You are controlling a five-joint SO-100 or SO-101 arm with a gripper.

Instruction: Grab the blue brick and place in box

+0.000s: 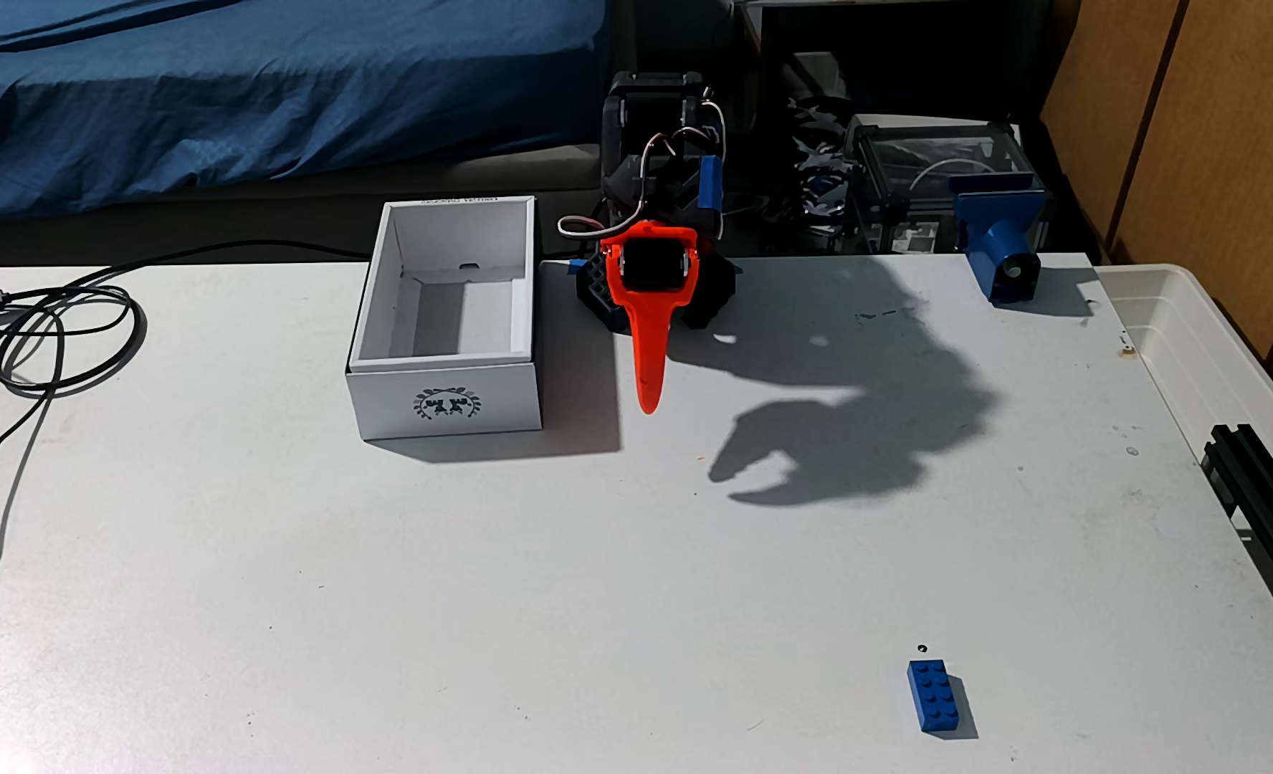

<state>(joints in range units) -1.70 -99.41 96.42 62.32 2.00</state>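
Your gripper (648,398) hangs beside the box (446,405), carrying nothing; its shadow suggests slightly parted jaws, though I can't tell. Box sits open-topped, ready to receive. Blue brick (934,696) lies well apart, near table's front right.

I'm looking at a bedroom doubling as a hobby bench: a bed (246,97) in blue sheets is lying at eleven o'clock behind the white table (470,595), wooden wardrobe doors (1214,126) standing at two.
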